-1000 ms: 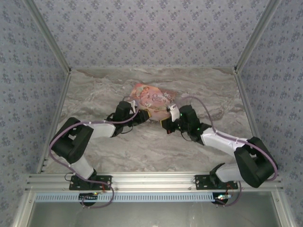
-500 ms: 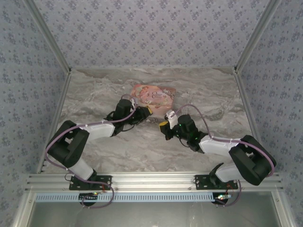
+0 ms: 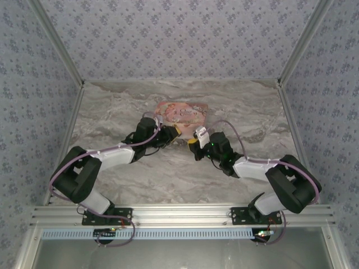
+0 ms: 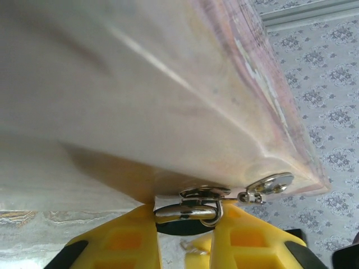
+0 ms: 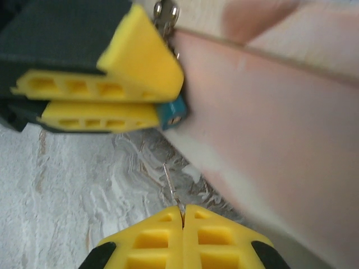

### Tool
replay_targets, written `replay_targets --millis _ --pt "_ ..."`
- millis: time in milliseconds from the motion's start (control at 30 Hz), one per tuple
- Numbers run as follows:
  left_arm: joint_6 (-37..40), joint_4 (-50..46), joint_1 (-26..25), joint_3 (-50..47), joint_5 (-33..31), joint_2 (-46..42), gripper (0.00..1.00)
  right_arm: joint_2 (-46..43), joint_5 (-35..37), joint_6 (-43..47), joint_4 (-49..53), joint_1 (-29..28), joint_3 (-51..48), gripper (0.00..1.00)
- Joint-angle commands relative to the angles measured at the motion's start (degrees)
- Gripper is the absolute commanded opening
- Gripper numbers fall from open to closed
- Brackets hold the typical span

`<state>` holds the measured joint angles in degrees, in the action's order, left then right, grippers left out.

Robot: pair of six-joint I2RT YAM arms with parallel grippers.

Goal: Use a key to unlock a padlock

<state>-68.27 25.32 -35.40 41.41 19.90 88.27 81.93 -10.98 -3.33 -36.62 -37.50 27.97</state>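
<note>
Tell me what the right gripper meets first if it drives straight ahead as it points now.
Probably the small blue padlock pinched in the left gripper beside the pink box; the thin metal key in the right gripper would touch it first. Depth is unclear.

A pink illustrated box point(image 3: 182, 114) sits on the grey-veined marble tabletop point(image 3: 106, 117), a little toward 12 o'clock from its centre, with blue-grey floral-patterned walls point(image 3: 179, 39) closing it in at 9, 12 and 3 o'clock and an aluminium rail point(image 3: 179, 213) along 6 o'clock.
</note>
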Motion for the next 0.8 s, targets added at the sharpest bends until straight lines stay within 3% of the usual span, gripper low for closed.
replay_targets --millis 0,767 --pt "-0.63 2.68 -0.5 0.29 0.58 -2.86 0.14 1.19 -0.89 1.82 -2.25 0.95 2.34 0.0" --pt "-0.82 2.46 -0.99 0.69 0.22 -2.7 0.13 5.81 -4.99 0.15 -5.8 1.47 4.2 0.0"
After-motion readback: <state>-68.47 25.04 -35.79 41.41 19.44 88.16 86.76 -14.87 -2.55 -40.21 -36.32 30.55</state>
